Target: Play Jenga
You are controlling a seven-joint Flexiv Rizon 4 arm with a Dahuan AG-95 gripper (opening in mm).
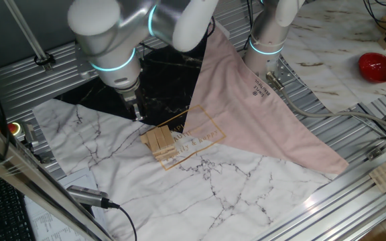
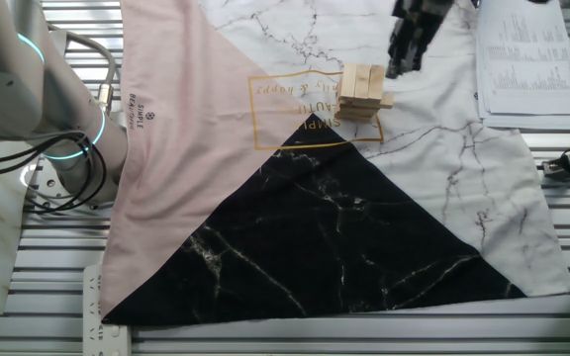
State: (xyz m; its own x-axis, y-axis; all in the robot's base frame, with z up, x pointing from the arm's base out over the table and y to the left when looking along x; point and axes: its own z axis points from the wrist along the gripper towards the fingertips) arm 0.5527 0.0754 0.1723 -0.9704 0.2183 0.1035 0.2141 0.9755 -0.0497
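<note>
pincer [image 1: 138, 112] beside Jenga [image 1: 159, 142], opening unclear

One fixed view looks down at a slant from high up, with the claw [image 1: 138, 111] at left of centre and the arm's base beyond it. The other fixed view looks almost straight down from the opposite side, so the claw [image 2: 402, 61] sits near its top edge. Both stand at middling range. They share the cloth [image 1: 246, 114] [image 2: 196, 148] on the surface, the stack [image 1: 161, 142] [image 2: 362, 91] beside the claw, and the arm.
</note>
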